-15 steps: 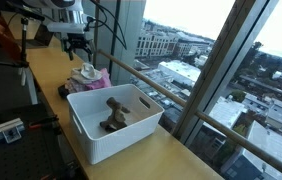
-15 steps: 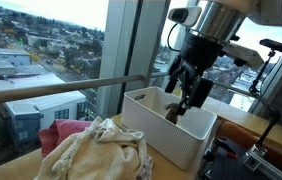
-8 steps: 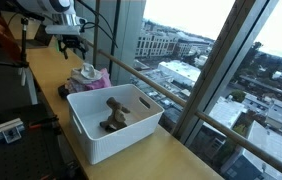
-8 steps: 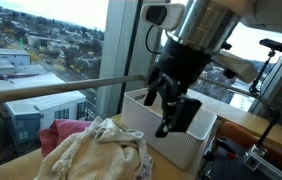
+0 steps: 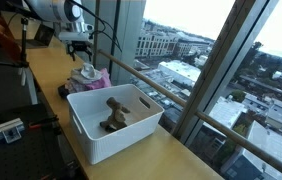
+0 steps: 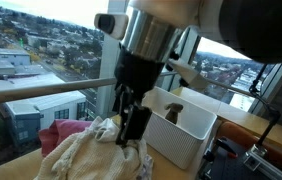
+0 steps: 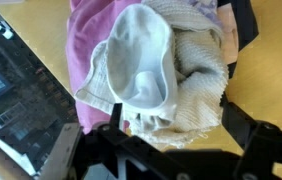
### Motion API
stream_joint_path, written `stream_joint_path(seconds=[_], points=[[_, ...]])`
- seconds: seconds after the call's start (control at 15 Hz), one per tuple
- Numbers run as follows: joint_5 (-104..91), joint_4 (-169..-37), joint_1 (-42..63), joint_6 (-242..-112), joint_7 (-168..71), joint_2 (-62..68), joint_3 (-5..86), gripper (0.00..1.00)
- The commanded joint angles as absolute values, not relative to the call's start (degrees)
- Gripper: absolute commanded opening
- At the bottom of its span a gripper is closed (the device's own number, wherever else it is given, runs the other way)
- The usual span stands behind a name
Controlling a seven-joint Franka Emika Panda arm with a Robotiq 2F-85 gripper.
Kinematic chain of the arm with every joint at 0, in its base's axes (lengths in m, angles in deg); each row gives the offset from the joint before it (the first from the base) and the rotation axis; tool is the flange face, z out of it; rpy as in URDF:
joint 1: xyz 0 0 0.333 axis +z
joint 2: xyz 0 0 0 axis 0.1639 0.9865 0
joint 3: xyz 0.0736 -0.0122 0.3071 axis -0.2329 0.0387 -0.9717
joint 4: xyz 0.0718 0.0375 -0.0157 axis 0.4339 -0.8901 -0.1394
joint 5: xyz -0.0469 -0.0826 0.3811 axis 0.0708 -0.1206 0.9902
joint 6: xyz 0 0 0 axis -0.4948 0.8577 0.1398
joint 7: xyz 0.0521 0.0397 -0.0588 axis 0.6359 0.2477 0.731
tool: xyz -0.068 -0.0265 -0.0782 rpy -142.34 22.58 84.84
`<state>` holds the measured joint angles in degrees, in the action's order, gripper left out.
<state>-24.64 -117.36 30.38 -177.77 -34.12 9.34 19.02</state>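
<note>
The pincer hangs just above a pile of cloths on the counter, not touching it as far as both exterior views show. Its jaws stand spread. In the wrist view the two fingers come in at the bottom edge, well apart, with the pile lying between and beyond them.

Straight under the pincer in that view is a white cloth, bunched into a cup shape. A pink cloth lies beneath it and spreads out to one side, towards the window. A cream towel touches the white cloth on the opposite side, crumpled and thick. In an exterior view the towel makes up most of the pile below the pincer, and the pink cloth peeks out at the window side.

Beside the pile, away from the pincer along the counter, stands a white bin. A brown thing lies in it; what it is cannot be told.
</note>
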Motion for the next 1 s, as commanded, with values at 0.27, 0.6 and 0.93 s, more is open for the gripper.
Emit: stream_joint_path(seconds=[0.27,0.6,0.93], points=[[-21.2,-115.26,29.24,-182.11,-35.34,25.54,23.65,1.0],[-18.28,-116.12,26.03,-182.58,-35.63,31.76,26.25,1.0],[-17.06,-121.35,22.51,-183.03,-34.75,29.28,26.7,0.59]])
